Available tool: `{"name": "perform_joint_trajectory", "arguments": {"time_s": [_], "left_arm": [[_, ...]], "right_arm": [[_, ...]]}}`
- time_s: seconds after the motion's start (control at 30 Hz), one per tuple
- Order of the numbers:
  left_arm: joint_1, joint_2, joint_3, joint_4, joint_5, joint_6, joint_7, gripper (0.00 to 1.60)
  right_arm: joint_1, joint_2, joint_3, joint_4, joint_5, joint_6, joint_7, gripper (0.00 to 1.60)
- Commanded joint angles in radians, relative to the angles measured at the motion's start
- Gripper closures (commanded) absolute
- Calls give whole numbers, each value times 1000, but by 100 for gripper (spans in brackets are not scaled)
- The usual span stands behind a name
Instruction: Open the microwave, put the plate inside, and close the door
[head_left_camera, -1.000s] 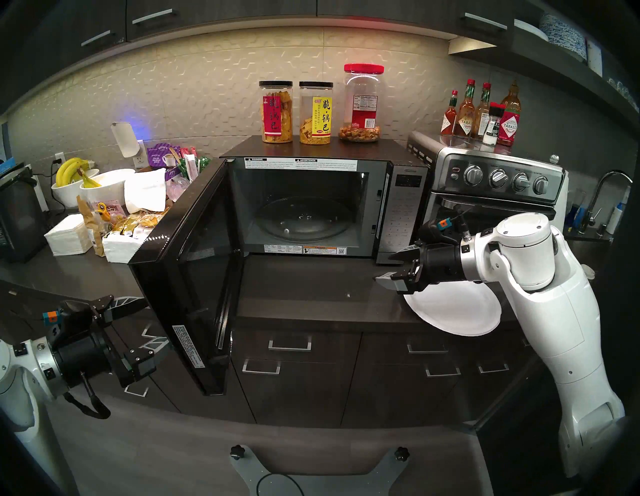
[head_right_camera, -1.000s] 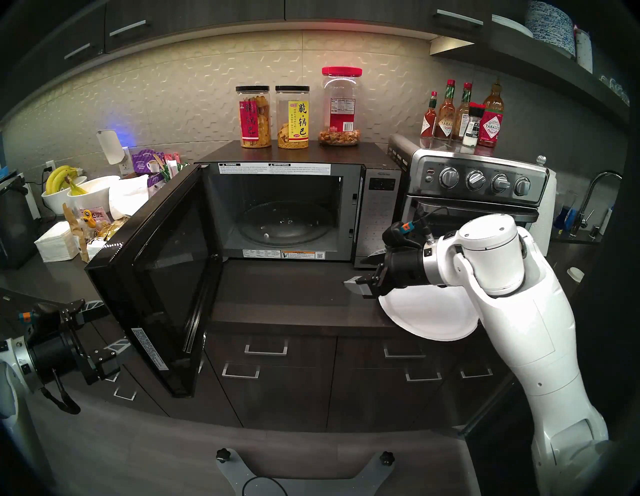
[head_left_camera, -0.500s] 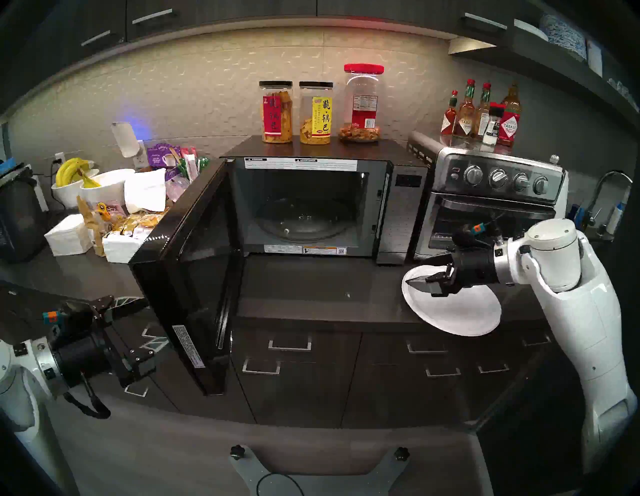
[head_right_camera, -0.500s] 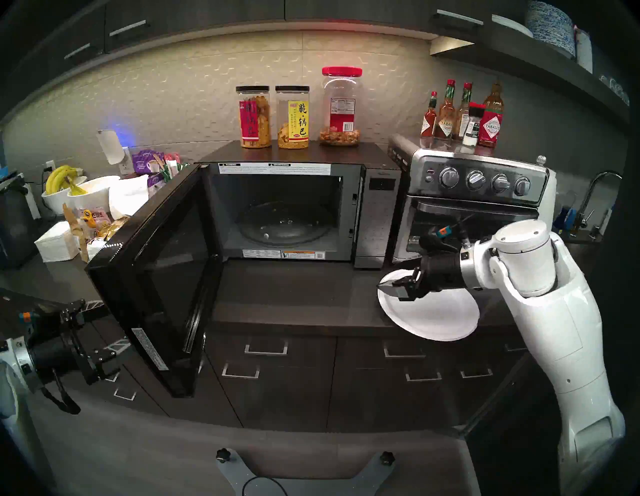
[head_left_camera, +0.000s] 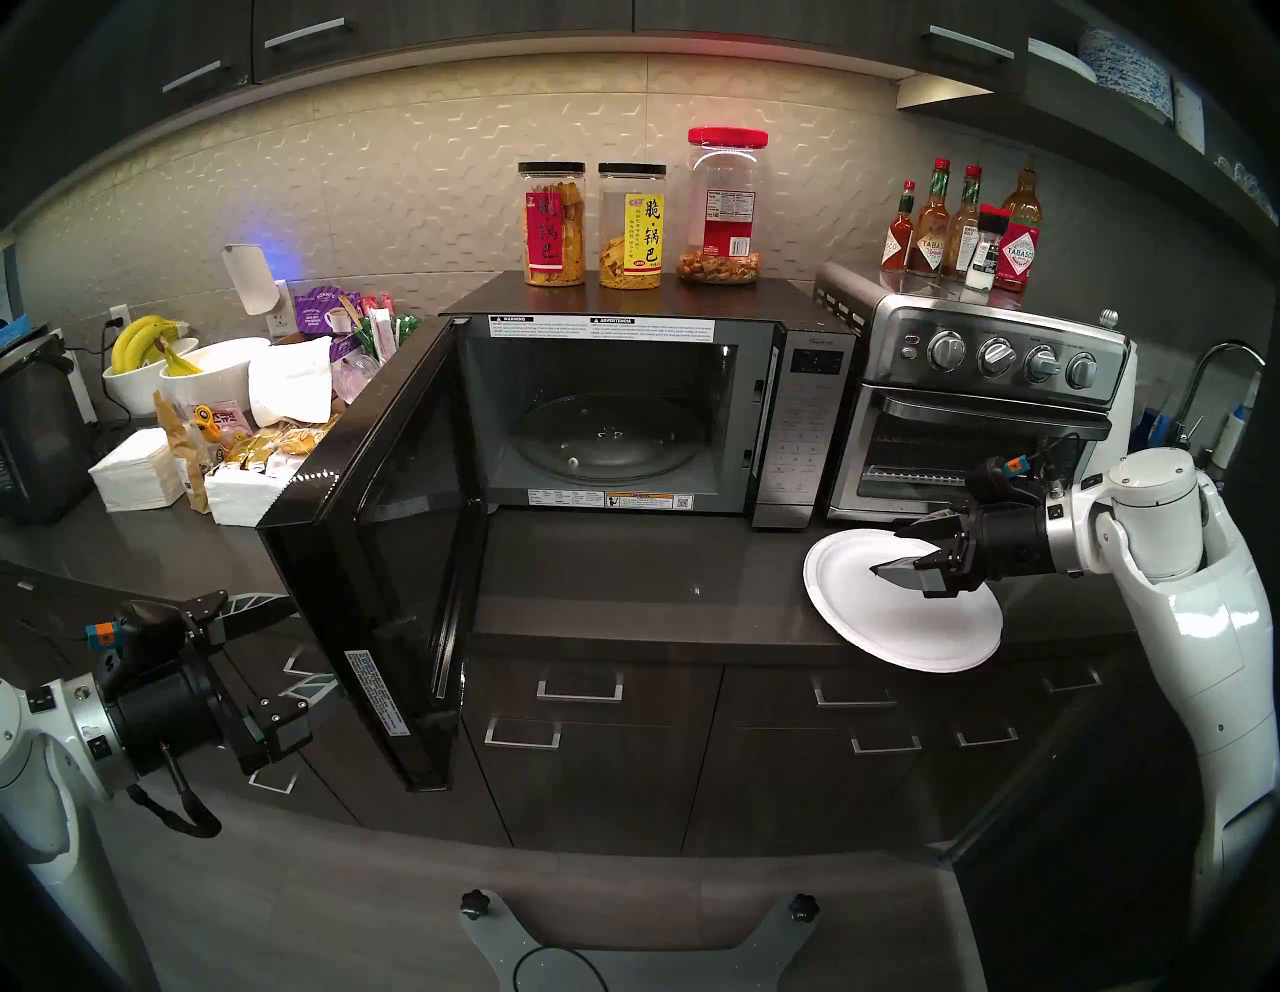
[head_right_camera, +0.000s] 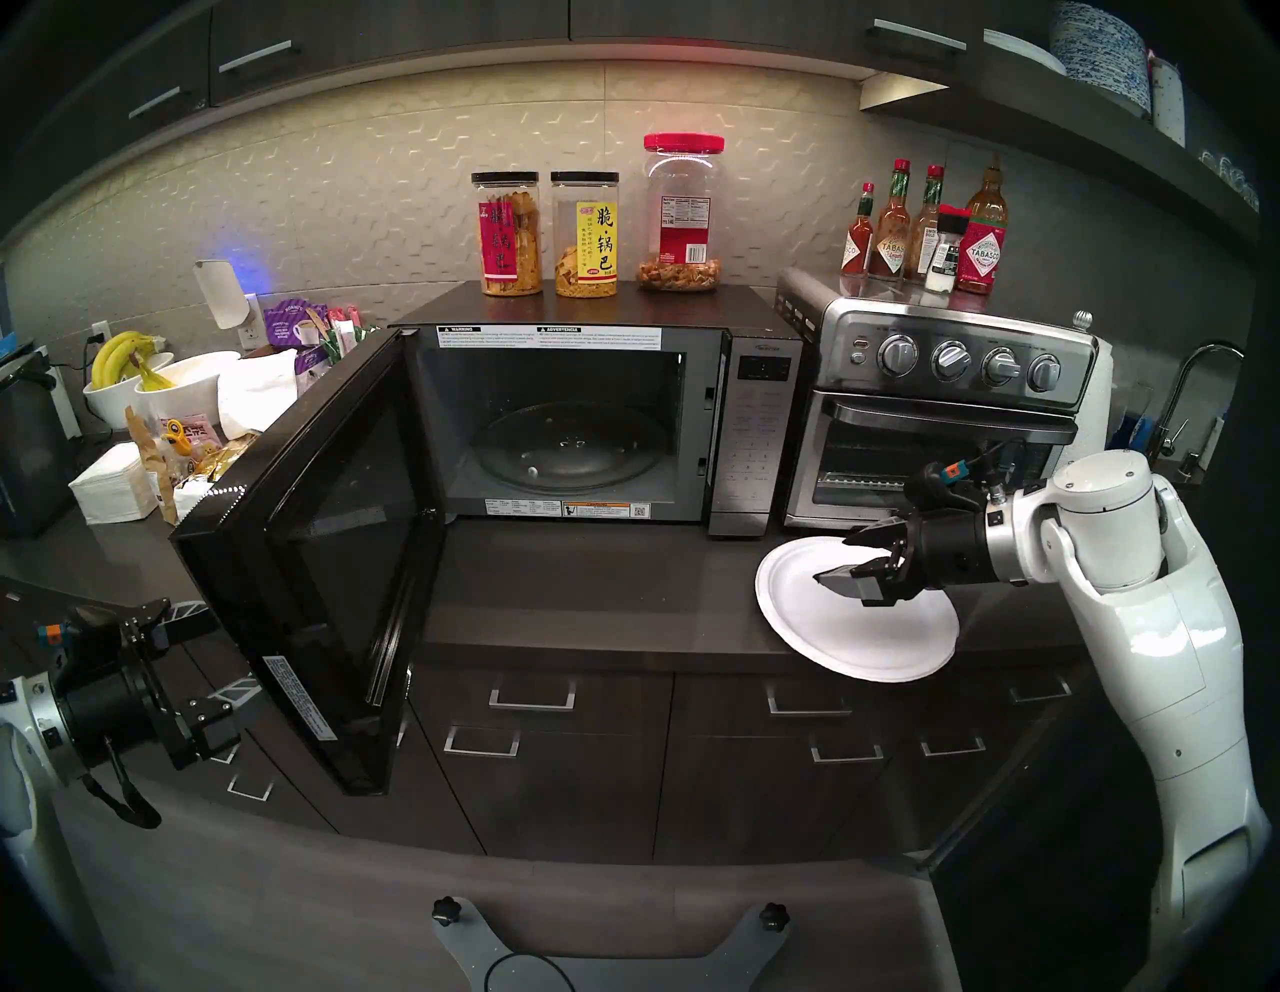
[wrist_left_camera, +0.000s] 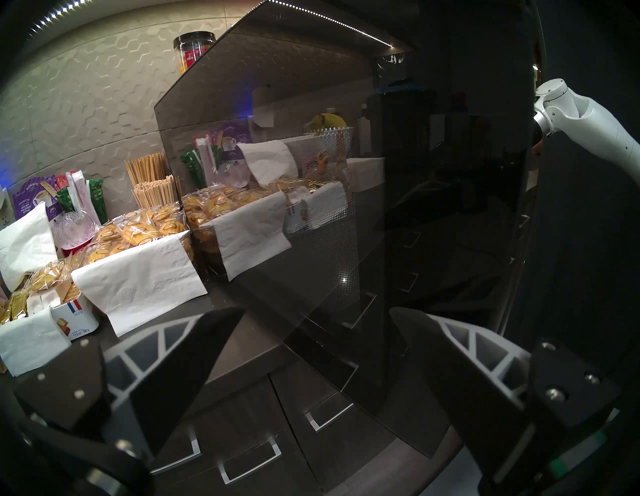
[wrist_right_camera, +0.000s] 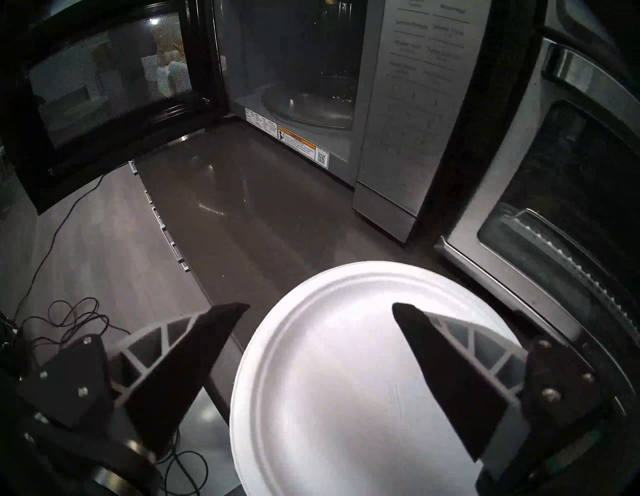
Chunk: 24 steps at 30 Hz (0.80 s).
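The right hand (head_left_camera: 900, 551) has slid over to the right of the frame and now hangs wide open above the plate (head_left_camera: 859, 623), holding nothing. The plate lies on the counter (head_left_camera: 623, 582) at lower right. The door (head_left_camera: 388, 540) is open, so grabbing comes next.

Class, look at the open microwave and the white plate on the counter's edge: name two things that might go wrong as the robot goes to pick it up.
1. The plate overhangs the counter edge; a push from the open right gripper may tip it off.
2. The plate lies flat on the counter, so the fingers may slide over its thin rim without gripping.
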<state>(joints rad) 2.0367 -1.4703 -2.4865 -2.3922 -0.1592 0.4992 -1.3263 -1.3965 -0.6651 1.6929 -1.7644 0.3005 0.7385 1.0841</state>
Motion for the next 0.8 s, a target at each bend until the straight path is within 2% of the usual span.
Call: {"name": "perform_joint_trajectory", "arguments": {"time_s": [0.0, 0.43, 0.77], "left_arm": [[2, 1, -1, -9, -1, 3, -3, 0], [-1, -1, -1, -9, 2, 3, -7, 0], [-2, -2, -2, -9, 4, 3, -8, 0]], "right_arm": [[-14, 40, 39, -3, 1, -30, 28, 0], [-31, 73, 64, 72, -29, -43, 27, 0], [31, 50, 32, 135, -81, -33, -31, 0]]}}
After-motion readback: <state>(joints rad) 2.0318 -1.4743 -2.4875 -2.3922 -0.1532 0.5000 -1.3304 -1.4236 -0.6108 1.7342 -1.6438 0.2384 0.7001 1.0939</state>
